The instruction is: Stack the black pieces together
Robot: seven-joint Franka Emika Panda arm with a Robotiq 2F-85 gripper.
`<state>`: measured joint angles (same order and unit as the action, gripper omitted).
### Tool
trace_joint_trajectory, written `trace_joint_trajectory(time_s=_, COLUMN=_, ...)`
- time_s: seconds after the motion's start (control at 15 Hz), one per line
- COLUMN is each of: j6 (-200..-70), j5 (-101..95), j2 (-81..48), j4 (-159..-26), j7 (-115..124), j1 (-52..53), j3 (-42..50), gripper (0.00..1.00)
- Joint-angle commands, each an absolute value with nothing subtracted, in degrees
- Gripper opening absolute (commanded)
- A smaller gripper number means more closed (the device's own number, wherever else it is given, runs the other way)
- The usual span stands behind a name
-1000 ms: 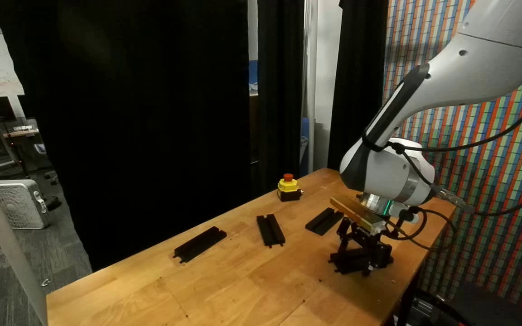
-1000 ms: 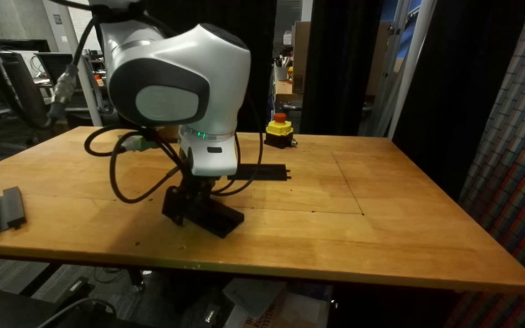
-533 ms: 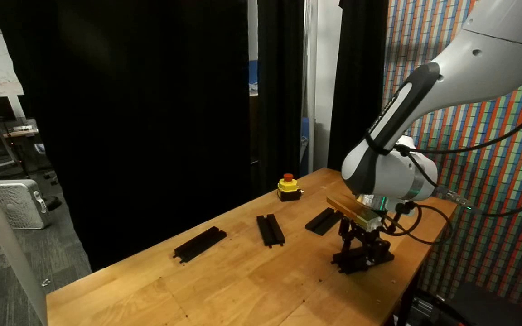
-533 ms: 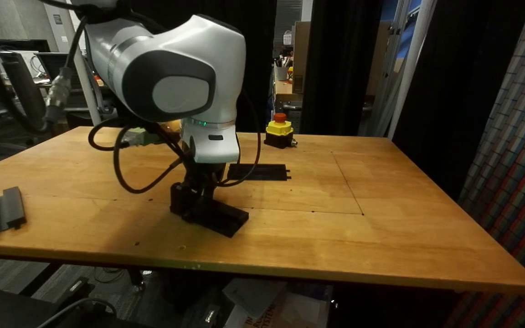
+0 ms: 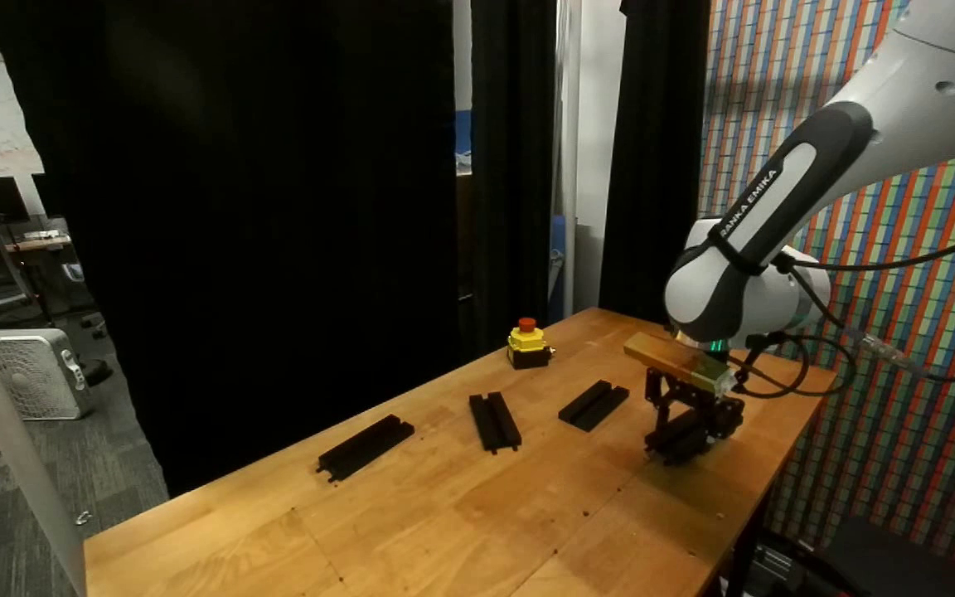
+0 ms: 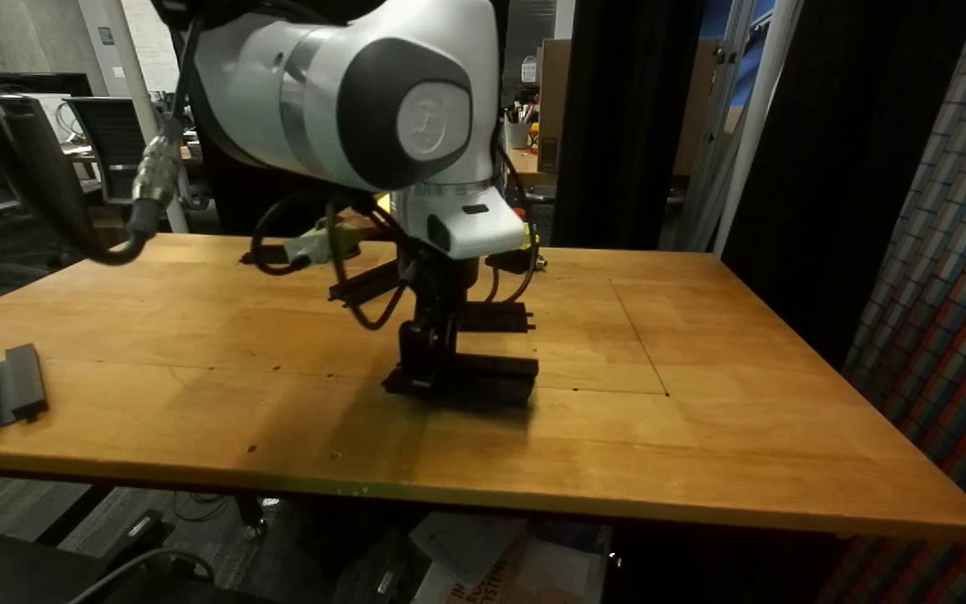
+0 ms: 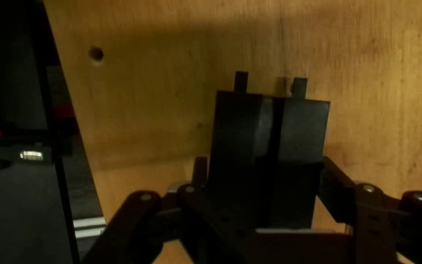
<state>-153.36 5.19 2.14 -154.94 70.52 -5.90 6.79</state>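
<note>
Both exterior views overlook the table (image 5: pixel 411 531); the wrist view faces down, close.

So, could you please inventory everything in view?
Loose black pieces: three, black, on the table
Another piece: one, dark grey, tabletop, left in an exterior view
Held piece: one, black, in the claw
Stop button: one, red, yellow, black, table's back
Table: one, brown, foreground
Curtains: several, black, background
Patterned wall: one, multicoloured, right
Fan: one, white, floor
Chairs: several, dark, background
Papers: at least two, white, under table
Arm: one, white and black, above table
Claw: one, black, gripping held piece
</note>
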Motion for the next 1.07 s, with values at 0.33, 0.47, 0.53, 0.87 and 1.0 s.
trace_joint_trajectory(time_s=0.33, j6=-150.15, j5=14.93, j2=0.85, j4=-141.63, j7=38.41, j1=-6.13, j3=7.24, gripper=0.48)
trace_joint_trajectory(time_s=0.47, j6=-149.78, j5=22.75, j2=-1.25, j4=-138.88, j7=29.5, j1=-5.21, j3=6.48, gripper=0.48)
trace_joint_trajectory(time_s=0.53, j6=-149.51, j5=26.95, j2=-2.55, j4=-137.57, j7=25.02, j1=-5.02, j3=6.19, gripper=0.48)
trace_joint_trajectory(time_s=0.87, j6=-148.11, j5=37.86, j2=-7.93, j4=-133.6, j7=15.88, j1=-4.76, j3=3.47, gripper=0.48)
trace_joint_trajectory(time_s=1.0, j6=-147.7, j5=38.54, j2=-9.72, j4=-132.64, j7=16.89, j1=-4.52, j3=2.66, gripper=0.48)
